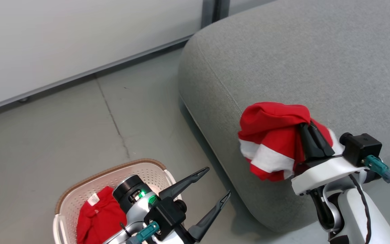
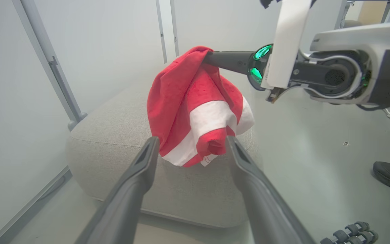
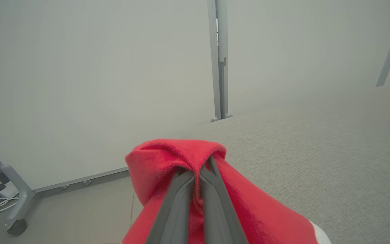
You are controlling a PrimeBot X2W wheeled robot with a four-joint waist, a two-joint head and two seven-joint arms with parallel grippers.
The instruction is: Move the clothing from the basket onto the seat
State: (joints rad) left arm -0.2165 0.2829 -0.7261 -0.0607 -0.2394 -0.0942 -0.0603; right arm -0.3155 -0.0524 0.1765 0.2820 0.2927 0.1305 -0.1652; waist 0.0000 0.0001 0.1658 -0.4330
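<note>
Pinching a striped garment between closed fingers, the right gripper holds it draped toward 9 o'clock, over the seat's near edge. At 7 o'clock the left gripper gapes wide and empty above the basket, where another red garment lies.

You're looking at a bright red garment with broad white stripes, hanging in a bunch from the tips of the right claw, which is pinching a fold of it tight. It's dangling over the near edge of the seat (a big grey upholstered block with a rounded corner and a stitched seam); you can't tell if it's touching the fabric. A second red garment, showing a small white label, is lying crumpled in the basket. The basket is sitting on the floor to the seat's left, white and perforated, with a brown woven-look rim.
</note>
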